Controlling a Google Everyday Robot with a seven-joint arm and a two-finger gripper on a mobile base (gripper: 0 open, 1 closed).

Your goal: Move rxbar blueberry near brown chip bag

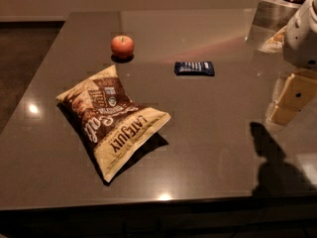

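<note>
The gripper (291,100) hangs at the right edge of the frame, above the counter (208,133) and below the arm's white housing; it is wide open. Left of centre, the brown chip bag (111,120) reads "LATE JULY". The rxbar blueberry (194,68) lies flat at upper centre, well apart from the bag, its white lettering illegible.

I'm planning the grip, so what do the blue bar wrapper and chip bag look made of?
Rxbar blueberry: likely thin plastic film, dull navy, lying flat. Brown chip bag: seemingly matte film, crinkled and puffy. End effector hangs at the right edge, touching neither.
</note>
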